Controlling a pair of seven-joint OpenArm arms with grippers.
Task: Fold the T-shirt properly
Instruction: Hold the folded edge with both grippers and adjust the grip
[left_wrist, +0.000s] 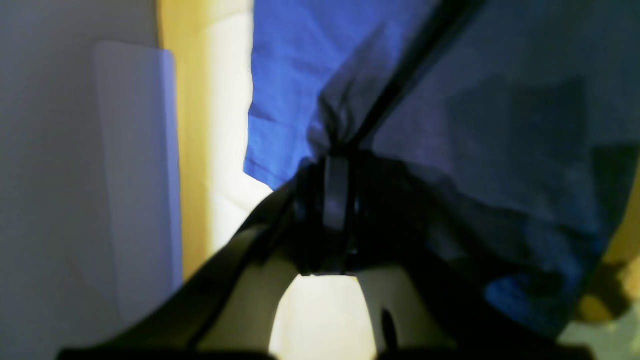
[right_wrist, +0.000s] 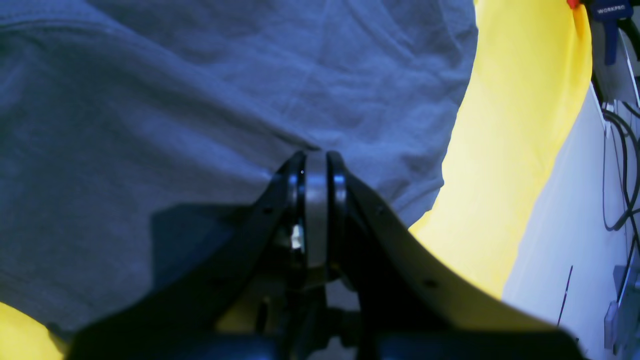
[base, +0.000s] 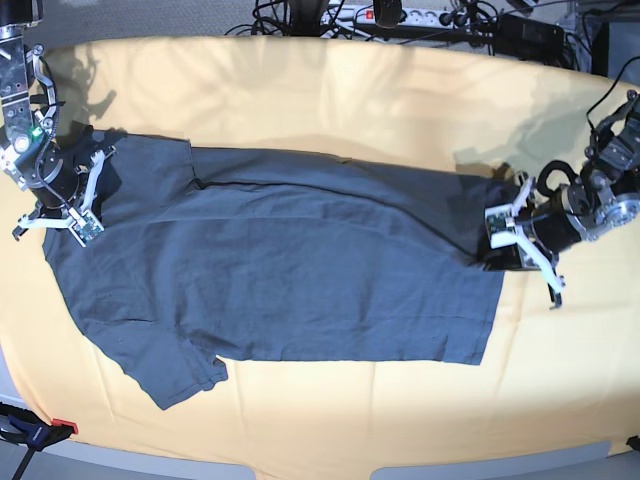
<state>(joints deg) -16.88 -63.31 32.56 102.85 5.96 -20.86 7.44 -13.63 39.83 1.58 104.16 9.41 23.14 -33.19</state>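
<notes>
The dark slate-blue T-shirt (base: 290, 270) lies lengthwise across the yellow-orange table cloth (base: 330, 100), one short sleeve (base: 185, 372) pointing toward the front edge. In the base view my left gripper (base: 497, 232) is at the shirt's right end, shut on a bunched bit of the cloth. The left wrist view shows the pinch close up: my left gripper (left_wrist: 336, 150) holds gathered fabric of the T-shirt (left_wrist: 500, 125), which drapes away from it. My right gripper (base: 88, 195) is at the shirt's far left end, and its wrist view shows my right gripper (right_wrist: 316, 156) shut on the T-shirt (right_wrist: 200, 100).
Cables and a power strip (base: 400, 15) run along the table's back edge. A red-and-blue clamp (base: 45, 430) holds the cloth at the front left corner. In the right wrist view, more cables (right_wrist: 620, 150) hang past the table's edge. Yellow cloth surrounds the shirt.
</notes>
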